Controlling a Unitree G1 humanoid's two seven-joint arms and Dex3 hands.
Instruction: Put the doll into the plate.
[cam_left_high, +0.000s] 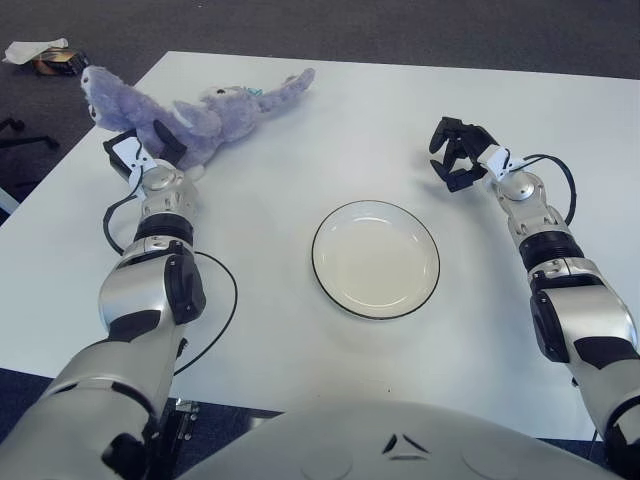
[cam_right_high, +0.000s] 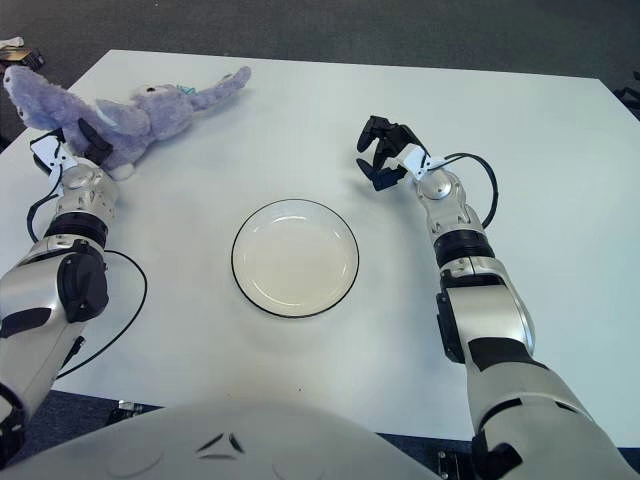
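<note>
The task is barely begun. The plate (cam_left_high: 376, 259) sits empty near the middle of the table (cam_left_high: 300, 330), and the doll (cam_left_high: 200, 110) is well apart from it, up at the table's far left corner. What appears done is the grasp: the left hand (cam_left_high: 140, 150) is closed on the doll, its dark fingers (cam_left_high: 168, 137) wrapped around the plush body near its middle. Whether the doll is fully clear of the table cannot be told; its near end looks raised while the far limb seems close to the surface. Left to do, as judged from this layout: carry the doll rightward and toward the robot, bring it over the plate, and let go.

The doll is a soft purple plush, stretched out long. Its long axis runs roughly left to right across the far edge of the table, tilted slightly away from the robot toward the right. One end points out past the table's left edge, the other thin limb points right, toward the far middle of the table.

The right hand (cam_left_high: 455, 160) shows above the table to the right of the plate, fingers curled and holding nothing.
</note>
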